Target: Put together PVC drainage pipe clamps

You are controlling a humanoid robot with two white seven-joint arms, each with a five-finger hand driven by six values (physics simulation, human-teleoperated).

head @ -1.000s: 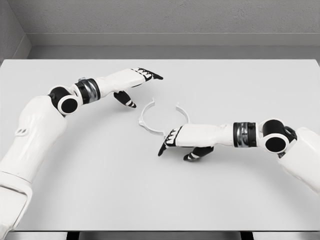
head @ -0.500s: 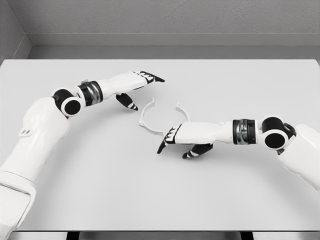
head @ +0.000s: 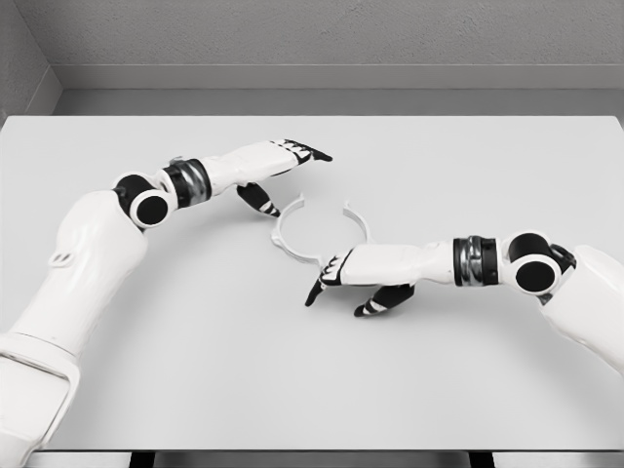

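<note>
A white pipe clamp (head: pixel 292 234), a thin open ring with its gap facing far, lies flat near the middle of the grey table (head: pixel 487 175). The left hand (head: pixel 268 166) hovers just left of and beyond the ring, its black-tipped fingers (head: pixel 314 153) stretched out straight and its thumb hanging down, gripping nothing. The right hand (head: pixel 366 273) sits just near the ring's right side, fingers loosely extended toward the left, thumb curled under, also empty.

A thin white open-ring pipe clamp (head: pixel 292 230) lies flat mid-table, its gap facing the far edge.
</note>
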